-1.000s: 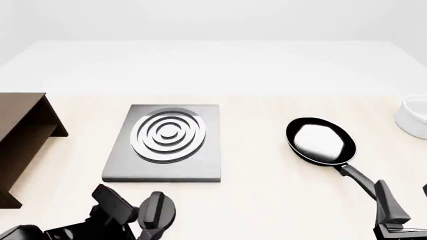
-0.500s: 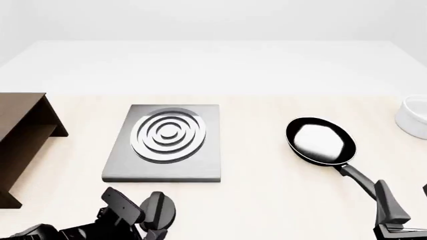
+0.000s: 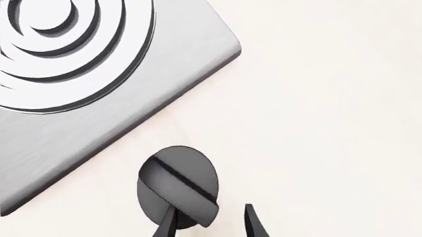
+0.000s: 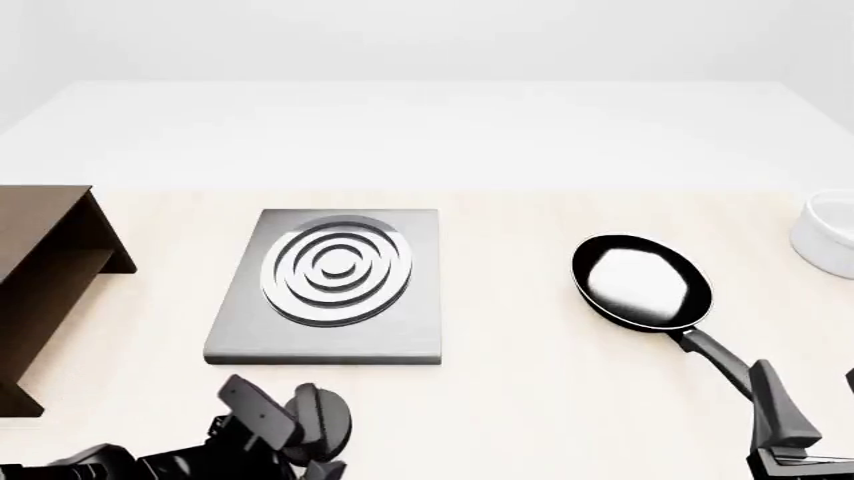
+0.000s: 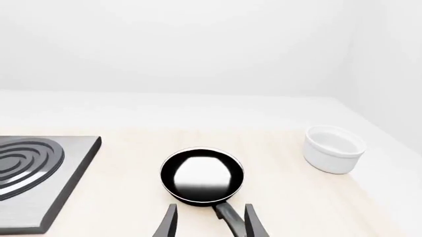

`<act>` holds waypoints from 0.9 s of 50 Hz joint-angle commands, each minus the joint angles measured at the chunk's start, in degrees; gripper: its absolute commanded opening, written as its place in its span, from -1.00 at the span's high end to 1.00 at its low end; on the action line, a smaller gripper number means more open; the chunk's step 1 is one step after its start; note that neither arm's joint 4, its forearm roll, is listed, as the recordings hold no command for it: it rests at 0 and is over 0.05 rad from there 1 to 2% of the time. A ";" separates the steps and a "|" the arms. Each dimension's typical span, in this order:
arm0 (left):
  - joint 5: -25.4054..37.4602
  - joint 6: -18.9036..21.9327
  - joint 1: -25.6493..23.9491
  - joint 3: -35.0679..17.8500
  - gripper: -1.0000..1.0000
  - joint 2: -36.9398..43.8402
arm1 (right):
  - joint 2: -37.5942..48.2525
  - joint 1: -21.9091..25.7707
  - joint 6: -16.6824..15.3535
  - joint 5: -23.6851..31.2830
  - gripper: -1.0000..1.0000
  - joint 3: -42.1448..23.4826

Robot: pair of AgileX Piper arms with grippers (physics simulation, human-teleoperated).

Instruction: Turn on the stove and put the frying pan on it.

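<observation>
The stove (image 4: 327, 300) is a flat grey slab with a ringed burner (image 4: 336, 268), lying left of centre. Its black oval knob (image 4: 324, 418) lies on the table in front of it. My left gripper (image 4: 280, 428) is open right at the knob. In the left wrist view the knob (image 3: 178, 185) lies just ahead of the gripper (image 3: 209, 224), with one fingertip (image 3: 166, 226) over its edge. The frying pan (image 4: 641, 280) sits at the right, handle (image 4: 714, 355) pointing at my open right gripper (image 4: 807, 420). In the right wrist view the handle (image 5: 228, 215) lies between the fingers of that gripper (image 5: 211, 224).
A dark brown wooden shelf (image 4: 40, 280) stands at the left edge. A white bowl (image 4: 830, 235) sits at the far right, beyond the pan, and also shows in the right wrist view (image 5: 334, 148). Bare table lies between stove and pan.
My left gripper has moved right and slightly lower, closing in on the knob. The right arm, the pan and the stove have not moved.
</observation>
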 commanded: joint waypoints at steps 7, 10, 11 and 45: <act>-1.73 -1.14 -2.44 -1.44 -1.00 3.50 | -0.02 -0.03 0.13 -0.06 -1.00 -0.01; -1.96 -1.23 -2.55 -1.58 -1.00 3.89 | -0.02 -0.03 0.15 -0.07 -1.00 -0.02; -2.07 -1.32 -2.62 -1.62 -1.00 4.08 | -0.02 -0.04 0.14 -0.07 -1.00 -0.02; 25.86 0.50 -9.08 -10.38 -1.00 -25.64 | -0.02 -0.16 0.01 -0.06 -1.00 -0.05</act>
